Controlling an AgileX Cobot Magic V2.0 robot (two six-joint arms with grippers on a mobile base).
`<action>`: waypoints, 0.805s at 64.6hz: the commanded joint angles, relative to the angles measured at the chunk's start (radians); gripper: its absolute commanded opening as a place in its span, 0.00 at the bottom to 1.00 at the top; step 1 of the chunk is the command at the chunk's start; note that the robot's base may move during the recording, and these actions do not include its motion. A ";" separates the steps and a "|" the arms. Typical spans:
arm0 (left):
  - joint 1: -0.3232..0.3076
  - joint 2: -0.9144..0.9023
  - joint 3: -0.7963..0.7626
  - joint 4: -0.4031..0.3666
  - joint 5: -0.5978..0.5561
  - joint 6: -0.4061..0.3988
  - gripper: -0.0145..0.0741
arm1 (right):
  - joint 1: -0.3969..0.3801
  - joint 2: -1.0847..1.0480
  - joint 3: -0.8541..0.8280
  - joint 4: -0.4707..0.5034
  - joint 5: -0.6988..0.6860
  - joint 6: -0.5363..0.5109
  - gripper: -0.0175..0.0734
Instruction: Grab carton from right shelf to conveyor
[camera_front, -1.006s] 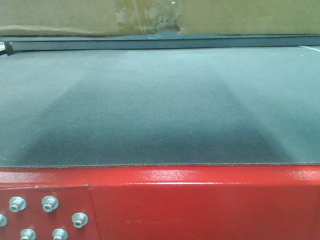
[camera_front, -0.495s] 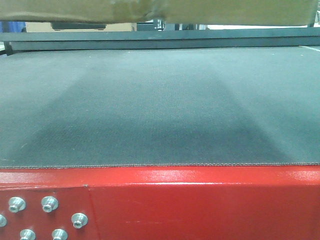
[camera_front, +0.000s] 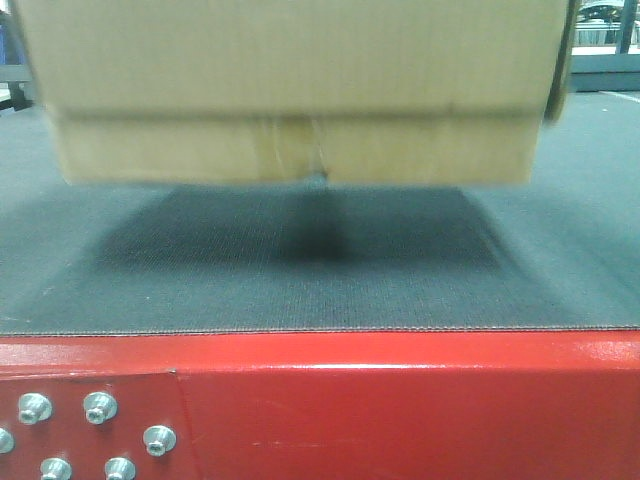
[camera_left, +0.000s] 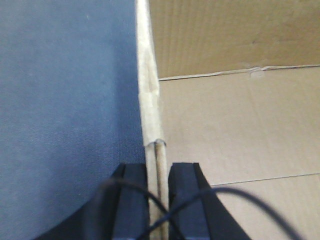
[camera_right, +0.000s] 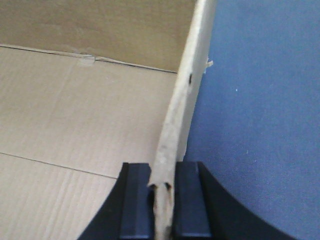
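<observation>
Left gripper (camera_left: 159, 172): closed narrow on the upright left wall of the carton (camera_front: 290, 90), one finger inside and one outside, torn cardboard edge pinched between. Right gripper (camera_right: 162, 172): likewise closed narrow on the opposite wall, cardboard edge bent and frayed at the pinch.

Left wrist view: grey-green conveyor belt (camera_left: 65, 100) at 9 o'clock of the wall, open carton floor with its flap seam at 3 o'clock. Right wrist view, mirrored: carton floor at 9 o'clock, conveyor belt at 3 o'clock.

Front view: carton at 12 o'clock, wide and slightly blurred, filling the upper frame, with a taped flap seam low on the near side. Dark shadow on the conveyor belt directly beneath, spreading toward 6 o'clock. Bottom edge apparently apart from the conveyor belt, contact not certain from this angle. Glossy red frame (camera_front: 420, 410) at 6 o'clock, silver bolts (camera_front: 98, 407) at 7 o'clock. Right shelf not in view.

Step in hand, as judged: placing. Carton already over the conveyor belt, held by both walls, not yet set down.

Next move, as judged: lower both arms together and level, base flat onto the conveyor belt; then spread both grippers and lift straight up, clear of the walls.

Risk: thin, torn walls liable to buckle or tear under uneven pull; keep both sides matched.
</observation>
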 joint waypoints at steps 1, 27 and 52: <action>0.002 0.037 -0.002 -0.012 -0.048 0.005 0.16 | -0.011 0.027 -0.010 0.005 -0.078 -0.012 0.12; 0.002 0.096 -0.007 -0.005 -0.046 0.005 0.63 | -0.024 0.112 -0.010 0.005 -0.087 -0.012 0.71; 0.002 -0.022 -0.078 -0.005 0.060 0.059 0.83 | -0.028 -0.050 -0.010 -0.001 -0.065 -0.012 0.71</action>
